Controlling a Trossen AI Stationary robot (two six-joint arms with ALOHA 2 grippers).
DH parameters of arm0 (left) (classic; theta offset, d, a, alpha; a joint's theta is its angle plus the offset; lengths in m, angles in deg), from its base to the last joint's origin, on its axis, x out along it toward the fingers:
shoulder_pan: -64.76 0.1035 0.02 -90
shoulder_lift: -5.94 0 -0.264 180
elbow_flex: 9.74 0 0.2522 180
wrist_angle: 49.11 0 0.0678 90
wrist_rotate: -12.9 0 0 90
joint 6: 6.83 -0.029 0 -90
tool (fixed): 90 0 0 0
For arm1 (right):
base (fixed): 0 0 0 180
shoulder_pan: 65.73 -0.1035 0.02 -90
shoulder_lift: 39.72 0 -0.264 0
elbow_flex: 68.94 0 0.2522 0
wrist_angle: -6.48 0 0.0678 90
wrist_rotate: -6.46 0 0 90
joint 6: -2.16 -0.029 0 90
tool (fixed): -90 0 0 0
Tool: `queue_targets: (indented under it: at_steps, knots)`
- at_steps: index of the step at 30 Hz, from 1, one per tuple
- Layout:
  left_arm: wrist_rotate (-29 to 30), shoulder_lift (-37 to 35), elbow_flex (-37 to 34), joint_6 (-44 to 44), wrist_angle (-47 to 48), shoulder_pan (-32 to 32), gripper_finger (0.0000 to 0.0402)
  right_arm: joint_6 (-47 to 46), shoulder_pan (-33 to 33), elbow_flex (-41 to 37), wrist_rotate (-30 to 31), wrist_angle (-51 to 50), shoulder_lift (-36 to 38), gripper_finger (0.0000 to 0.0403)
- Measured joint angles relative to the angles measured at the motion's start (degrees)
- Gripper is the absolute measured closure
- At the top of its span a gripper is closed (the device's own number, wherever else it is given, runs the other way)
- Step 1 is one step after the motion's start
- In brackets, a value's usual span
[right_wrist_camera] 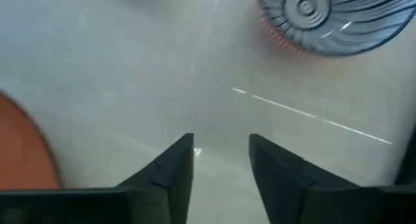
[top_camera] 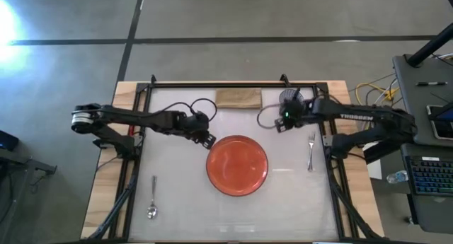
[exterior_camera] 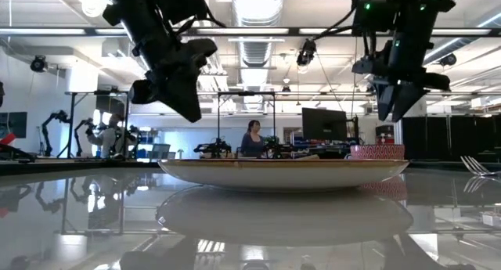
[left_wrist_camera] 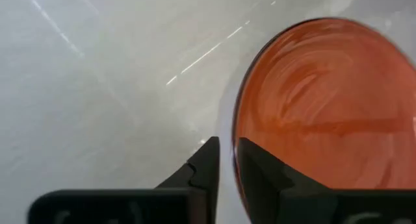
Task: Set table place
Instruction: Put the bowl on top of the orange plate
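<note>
An orange plate (top_camera: 236, 165) lies flat on the white table (top_camera: 177, 216); it also shows in the low view (exterior_camera: 282, 173). My left gripper (top_camera: 207, 139) hovers above the plate's far left rim (left_wrist_camera: 242, 120), clear of it in the low view (exterior_camera: 182, 106). Its fingers (left_wrist_camera: 225, 162) stand a narrow gap apart and hold nothing. My right gripper (top_camera: 279, 124) hangs open and empty (right_wrist_camera: 221, 152) above the bare table, to the far right of the plate (exterior_camera: 391, 106). A fork (top_camera: 311, 150) lies right of the plate and a spoon (top_camera: 153, 198) lies at the near left.
A red-rimmed striped bowl (right_wrist_camera: 325, 16) stands on the table at the far edge, close to my right gripper and partly under that arm (top_camera: 290, 99). A folded tan cloth lies at the far edge. The black frame (top_camera: 212, 84) borders the table.
</note>
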Motion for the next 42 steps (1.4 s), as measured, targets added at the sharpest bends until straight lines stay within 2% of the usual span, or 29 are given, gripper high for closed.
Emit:
queue_targets:
  at_steps: [5, 10, 21, 28, 34, 38, 42]
  knots:
    - [-0.1, -1.2, 0.0, 0.0, -0.6, 0.0, 0.0337, 9.8, 9.7, 0.6, -1.6, 0.1, -1.5, 0.0230]
    - [-0.1, -1.6, 0.0, -0.5, -1.2, 0.0, 0.0336, 22.3, 14.7, 4.4, -1.8, 1.8, -6.8, 0.0227]
    - [-0.4, -1.6, 0.0, -0.9, -1.4, 0.0, 0.0336, 36.0, 15.6, 13.8, -0.8, 2.3, -24.4, 0.0227]
    - [-0.6, -1.6, 0.0, -0.9, -1.2, 0.0, 0.0336, 37.6, 17.4, 15.6, 0.7, 2.4, -29.8, 0.0231]
    - [-0.6, -1.6, -0.1, -0.9, -1.3, 0.0, 0.0336, 37.3, 19.6, 14.5, 0.3, 3.3, -31.5, 0.0276]
    - [-0.5, -1.6, -0.4, -1.0, -1.4, 0.1, 0.0336, 37.2, 19.8, 13.7, 0.0, 3.1, -31.4, 0.0325]
    - [-0.4, -1.6, -0.5, -1.0, -1.3, 0.3, 0.0336, 37.6, 19.8, 13.7, -4.0, 2.9, -31.3, 0.0381]
